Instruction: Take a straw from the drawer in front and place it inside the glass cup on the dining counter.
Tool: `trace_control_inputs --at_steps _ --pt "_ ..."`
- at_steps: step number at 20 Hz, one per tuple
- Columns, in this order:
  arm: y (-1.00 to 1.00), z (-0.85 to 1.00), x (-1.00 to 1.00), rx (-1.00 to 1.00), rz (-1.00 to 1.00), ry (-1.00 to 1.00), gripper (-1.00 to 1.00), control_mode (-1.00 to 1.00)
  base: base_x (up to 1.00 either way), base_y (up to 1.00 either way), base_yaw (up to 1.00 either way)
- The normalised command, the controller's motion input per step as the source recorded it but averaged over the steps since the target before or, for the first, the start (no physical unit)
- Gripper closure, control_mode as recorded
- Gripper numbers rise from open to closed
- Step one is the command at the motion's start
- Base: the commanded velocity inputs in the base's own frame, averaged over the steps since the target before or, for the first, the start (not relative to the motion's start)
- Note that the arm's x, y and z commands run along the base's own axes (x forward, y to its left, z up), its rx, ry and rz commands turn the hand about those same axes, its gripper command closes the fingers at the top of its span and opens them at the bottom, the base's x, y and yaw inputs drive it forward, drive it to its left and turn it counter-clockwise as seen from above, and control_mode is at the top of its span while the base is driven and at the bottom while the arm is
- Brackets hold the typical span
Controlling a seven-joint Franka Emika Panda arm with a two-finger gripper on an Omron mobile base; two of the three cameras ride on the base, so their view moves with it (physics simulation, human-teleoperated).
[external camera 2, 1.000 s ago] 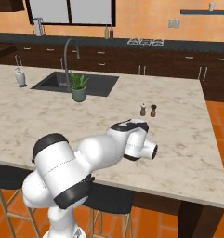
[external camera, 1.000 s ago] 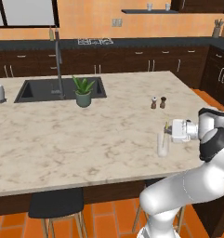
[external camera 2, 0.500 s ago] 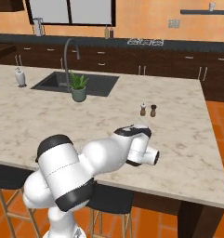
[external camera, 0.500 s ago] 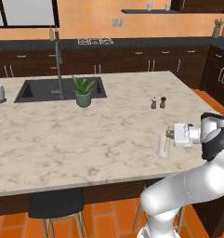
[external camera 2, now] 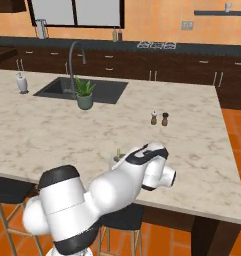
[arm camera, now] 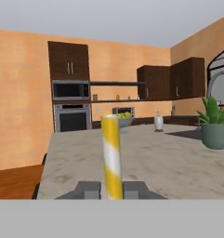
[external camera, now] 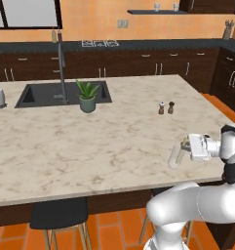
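The gripper (arm camera: 112,188) pinches the straw (arm camera: 111,155), yellow with white stripes, which stands up between its fingertips in the hand view. In the left base view the hand sits level over the bench (external camera: 89,141), just beside the cup (external camera: 175,155) near the front edge.

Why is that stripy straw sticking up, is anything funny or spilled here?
Nothing is spilled or broken. The straw is pinched between the gripper fingers, right by the glass cup near the dining counter's edge. The potted plant and shakers stand upright.
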Motion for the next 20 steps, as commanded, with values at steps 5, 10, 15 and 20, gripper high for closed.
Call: trace_control_inputs --at_steps 5,10,15,20 --pt "0.06 0.13 -0.02 0.00 0.00 0.00 1.00 -1.00 0.00 0.00 0.00" --pt "0.18 0.00 0.00 0.00 0.00 0.00 1.00 -1.00 0.00 0.00 0.00" --pt "0.02 0.00 -0.05 -0.01 0.00 0.00 -1.00 -1.00 0.00 0.00 0.00" --pt "-0.02 0.14 -0.17 -0.01 0.00 0.00 -1.00 -1.00 0.00 0.00 0.00"
